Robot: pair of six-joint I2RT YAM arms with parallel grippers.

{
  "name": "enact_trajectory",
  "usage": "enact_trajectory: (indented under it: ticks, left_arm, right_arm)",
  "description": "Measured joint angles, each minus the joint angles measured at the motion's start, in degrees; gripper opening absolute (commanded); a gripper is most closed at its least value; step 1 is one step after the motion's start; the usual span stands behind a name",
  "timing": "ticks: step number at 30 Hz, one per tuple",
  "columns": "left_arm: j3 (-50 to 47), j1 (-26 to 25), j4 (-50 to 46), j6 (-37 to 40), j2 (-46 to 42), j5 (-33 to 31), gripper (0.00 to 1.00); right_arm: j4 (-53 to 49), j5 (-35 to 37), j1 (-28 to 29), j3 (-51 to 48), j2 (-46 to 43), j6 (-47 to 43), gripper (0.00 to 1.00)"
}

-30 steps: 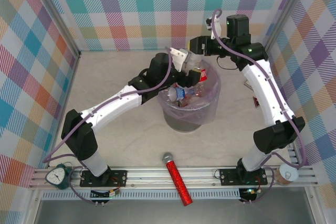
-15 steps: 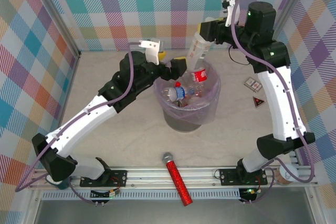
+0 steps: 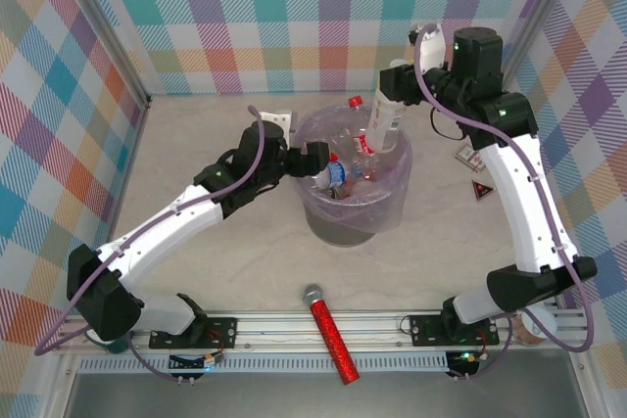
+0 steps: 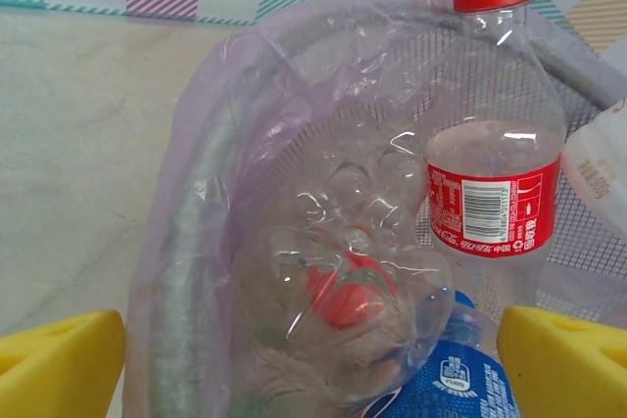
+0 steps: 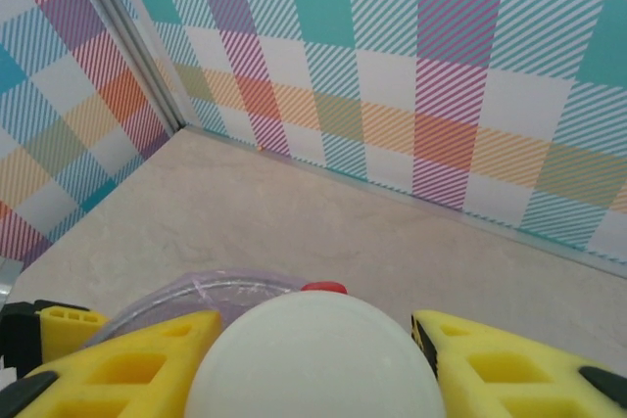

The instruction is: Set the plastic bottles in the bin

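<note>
We see the held bottle (image 3: pixel 383 116) standing nearly upright, its long axis tipped slightly and its lower end dipping into the bin (image 3: pixel 345 230) at the far right rim. The right gripper (image 3: pixel 396 85) clamps its upper end, fingers (image 5: pixel 118 354) on either side. The left gripper (image 3: pixel 315 158) gapes empty at the bin's left rim, facing a red-capped bottle (image 4: pixel 495 193) that stands inside.

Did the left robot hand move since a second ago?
Yes. The left gripper pulled back from over the middle of the bin to beside its left rim.
</note>
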Motion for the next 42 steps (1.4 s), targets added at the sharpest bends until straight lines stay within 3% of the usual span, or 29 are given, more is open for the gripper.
enact_trajectory:
  ticks: [14, 22, 32, 37, 42]
  left_arm:
    - [-0.4, 0.0, 2.0, -2.3, 0.2, -0.8, 0.94]
    - [-0.2, 0.3, 4.6, -2.9, 1.3, -0.9, 0.93]
    - [1.1, 0.7, 4.3, -3.1, 2.5, -1.0, 0.93]
    - [3.2, 0.7, 2.5, -1.7, 3.6, -1.2, 0.96]
    - [6.8, 0.7, -1.2, 1.2, 3.8, -1.7, 1.0]
  right_arm:
    - [-3.5, -6.3, -0.1, -16.0, -3.0, 1.4, 0.21]
    - [3.6, -7.2, -0.2, -26.6, -4.5, 1.3, 0.22]
    - [1.9, -7.6, -0.1, -25.4, -6.1, 0.9, 0.67]
    - [-1.2, -7.8, 0.0, -18.4, -6.0, 0.9, 0.78]
    - [-2.7, -7.5, -1.0, -13.1, -5.9, 1.1, 0.77]
